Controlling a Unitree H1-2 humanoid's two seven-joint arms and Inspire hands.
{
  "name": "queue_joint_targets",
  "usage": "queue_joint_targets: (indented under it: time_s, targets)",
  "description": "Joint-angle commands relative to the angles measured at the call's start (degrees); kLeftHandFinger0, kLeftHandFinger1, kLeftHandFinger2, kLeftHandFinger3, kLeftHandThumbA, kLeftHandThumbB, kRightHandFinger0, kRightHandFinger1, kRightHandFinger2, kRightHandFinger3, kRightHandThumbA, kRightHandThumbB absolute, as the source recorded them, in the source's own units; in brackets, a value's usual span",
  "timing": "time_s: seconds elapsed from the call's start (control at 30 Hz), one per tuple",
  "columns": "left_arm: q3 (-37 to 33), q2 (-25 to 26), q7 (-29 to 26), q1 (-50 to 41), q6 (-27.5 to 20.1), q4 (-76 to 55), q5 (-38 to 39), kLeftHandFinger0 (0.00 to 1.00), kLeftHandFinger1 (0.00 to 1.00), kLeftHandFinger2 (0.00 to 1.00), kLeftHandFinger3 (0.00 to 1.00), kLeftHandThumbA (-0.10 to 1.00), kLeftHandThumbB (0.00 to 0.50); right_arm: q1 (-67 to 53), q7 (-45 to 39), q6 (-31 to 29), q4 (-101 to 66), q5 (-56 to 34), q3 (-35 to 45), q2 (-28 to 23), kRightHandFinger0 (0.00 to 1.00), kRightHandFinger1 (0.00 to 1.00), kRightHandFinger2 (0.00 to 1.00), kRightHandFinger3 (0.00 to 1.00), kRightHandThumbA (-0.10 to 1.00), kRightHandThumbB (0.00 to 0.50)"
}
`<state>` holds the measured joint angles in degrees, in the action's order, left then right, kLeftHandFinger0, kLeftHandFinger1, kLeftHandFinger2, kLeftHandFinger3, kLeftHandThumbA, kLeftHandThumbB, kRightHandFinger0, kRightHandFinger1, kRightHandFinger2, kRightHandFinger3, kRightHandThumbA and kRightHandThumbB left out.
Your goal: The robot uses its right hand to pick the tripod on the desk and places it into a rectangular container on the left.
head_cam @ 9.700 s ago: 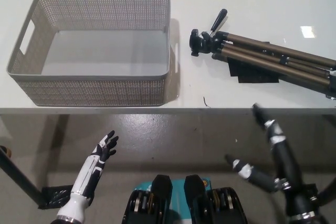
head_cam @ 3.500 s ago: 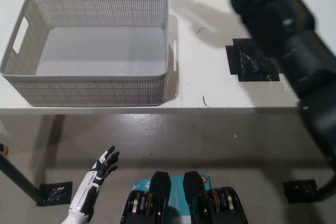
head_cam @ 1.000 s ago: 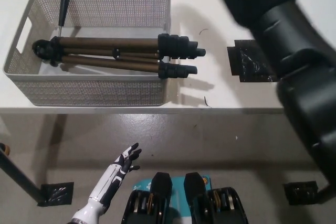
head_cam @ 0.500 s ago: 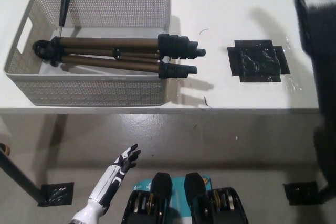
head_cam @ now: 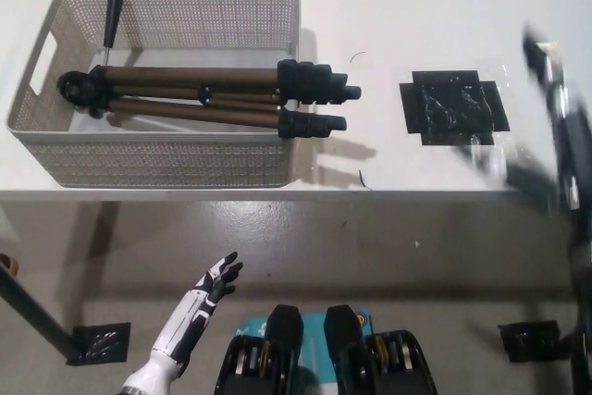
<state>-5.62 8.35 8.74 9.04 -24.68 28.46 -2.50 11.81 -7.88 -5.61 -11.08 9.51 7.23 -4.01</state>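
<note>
**Tripod in basket, right hand off to the side**

White desk [head_cam: 388, 6] fills the upper view, grey floor below it. I see the tripod [head_cam: 199, 99] lying lengthwise in the grey mesh basket [head_cam: 166, 162], head and pan handle toward the basket's left end, folded feet poking out over its right rim. Right of the basket, a black tape patch [head_cam: 453, 111] marks the desk. Right hand [head_cam: 555, 127] is a motion-blurred shape beyond that patch, holding nothing; I cannot tell its finger spread. Left hand [head_cam: 215, 279] rests low below the basket, fingers apart, empty.
</note>
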Motion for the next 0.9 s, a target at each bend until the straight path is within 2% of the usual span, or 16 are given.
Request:
queue_joint_targets:
  time_s: [0.0, 0.17, 0.2, 0.27, 0.47, 0.6, 0.87]
  targets:
    - [1.87, 1.14, -0.68, -0.02, -2.25, -3.02, 1.46, 1.00, 1.00, 1.00, 1.00, 1.00, 0.500, -8.98, 0.12, -12.71, -6.70, -13.88, -1.02, 2.34, 1.00, 1.00, 1.00, 1.00, 1.00, 0.251]
    - [2.02, 0.90, -0.89, 0.87, -2.25, -2.65, 0.74, 1.00, 1.00, 1.00, 1.00, 1.00, 0.500, -11.26, 0.08, -14.26, -1.72, -11.89, -1.74, 2.31, 1.00, 1.00, 1.00, 1.00, 0.98, 0.249]
    - [2.11, 0.88, -0.91, 0.91, -2.25, -2.55, 0.70, 0.99, 1.00, 1.00, 1.00, 1.00, 0.500, -11.89, -0.10, -15.20, 0.09, -11.16, -2.18, 2.23, 1.00, 1.00, 1.00, 1.00, 1.00, 0.224]
    - [2.27, 0.80, -0.98, 0.76, -2.25, -2.64, 0.54, 0.99, 1.00, 1.00, 1.00, 1.00, 0.500, -12.41, -0.33, -16.46, 1.72, -11.02, -2.79, 2.04, 1.00, 1.00, 1.00, 1.00, 1.00, 0.217]
    - [2.59, 0.69, -0.54, 1.48, -2.25, -2.26, 0.65, 1.00, 1.00, 1.00, 1.00, 1.00, 0.500, -13.02, -0.73, -16.78, 9.98, -10.78, -5.03, 2.26, 1.00, 1.00, 1.00, 1.00, 1.00, 0.265]
    - [2.80, 0.92, -0.61, 2.86, -2.25, -1.59, 0.36, 0.99, 1.00, 1.00, 1.00, 1.00, 0.500, -11.35, -0.83, -16.21, 14.16, -10.57, -6.35, 2.20, 1.00, 1.00, 1.00, 1.00, 1.00, 0.271]
    - [3.24, 0.98, -0.30, 3.09, -2.25, -2.07, 0.91, 1.00, 1.00, 1.00, 1.00, 1.00, 0.500, -7.63, -2.52, -12.64, 23.17, -11.51, -7.97, 0.94, 1.00, 1.00, 1.00, 1.00, 0.96, 0.211]
